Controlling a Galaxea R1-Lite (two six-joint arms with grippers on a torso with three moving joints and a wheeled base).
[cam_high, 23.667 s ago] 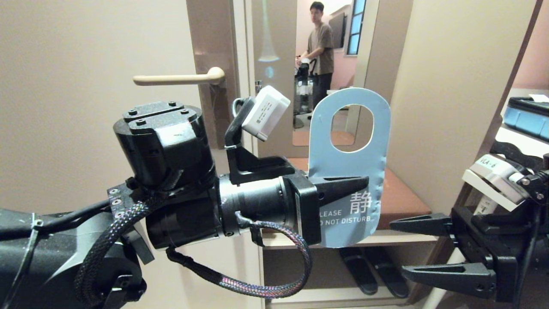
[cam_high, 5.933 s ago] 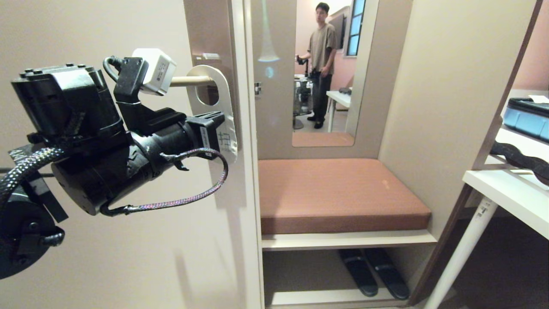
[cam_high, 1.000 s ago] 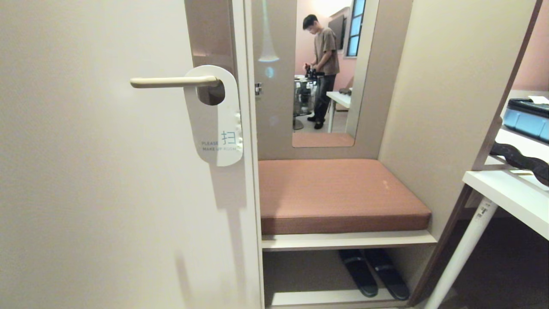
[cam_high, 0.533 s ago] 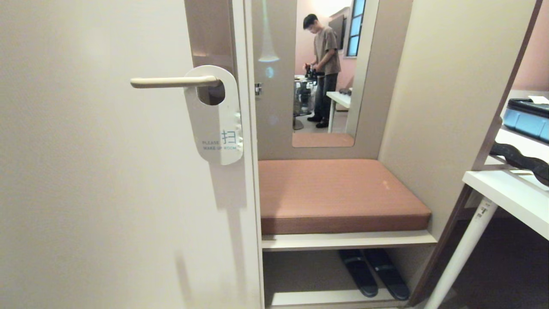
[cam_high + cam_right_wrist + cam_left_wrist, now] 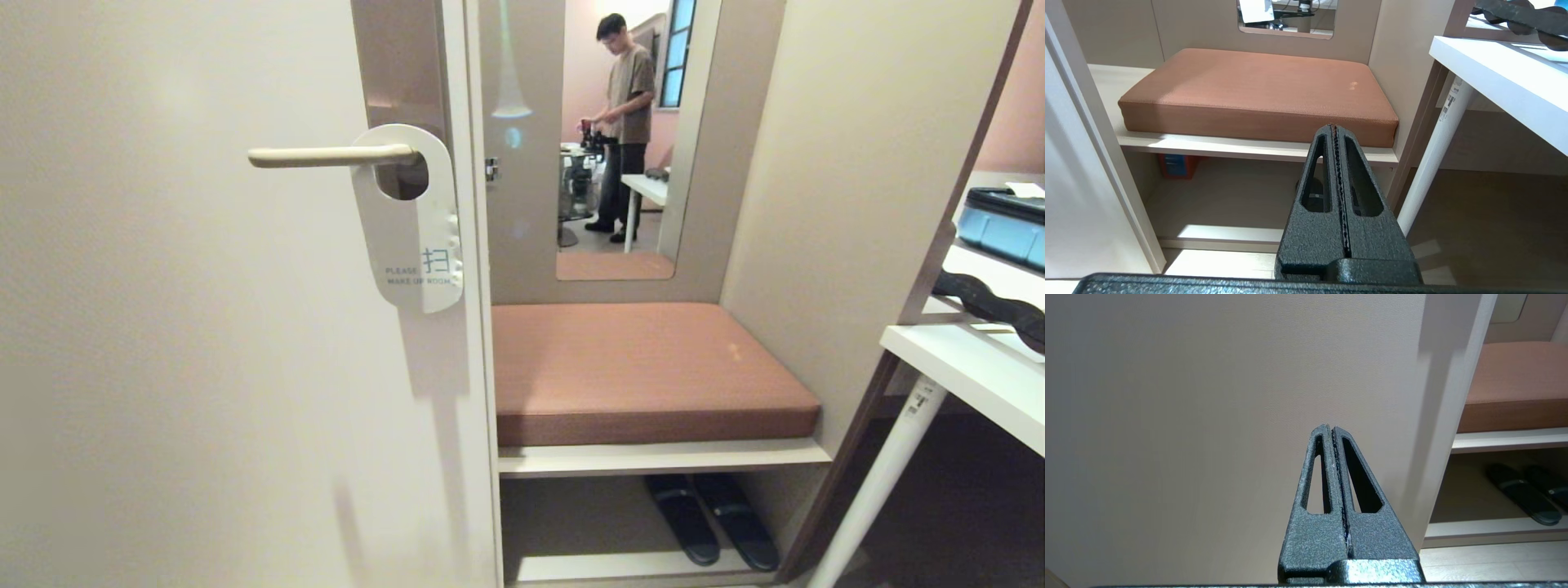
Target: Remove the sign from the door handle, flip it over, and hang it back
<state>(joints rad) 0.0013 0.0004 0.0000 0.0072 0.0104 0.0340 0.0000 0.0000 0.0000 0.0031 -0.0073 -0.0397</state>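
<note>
Task status reads as complete: the sign (image 5: 412,237) hangs on the door handle (image 5: 331,155), at 10 o'clock in your head view, white side out. Legible text: "PLEASE MAKE UP ROOM" beside one Chinese character. Left gripper (image 5: 1332,430) and right gripper (image 5: 1334,128) are both closed together, empty and parked low. You need no further move; verify the hang only.

Cream door (image 5: 204,367) fills the view beside a beige alcove. Brown cushion (image 5: 645,367) sits on the alcove shelf; dark slippers (image 5: 710,518) lie under the cushion. Mirror (image 5: 620,139) above the cushion reflects a standing person (image 5: 624,106). White desk (image 5: 971,376) to the right of the cushion.
</note>
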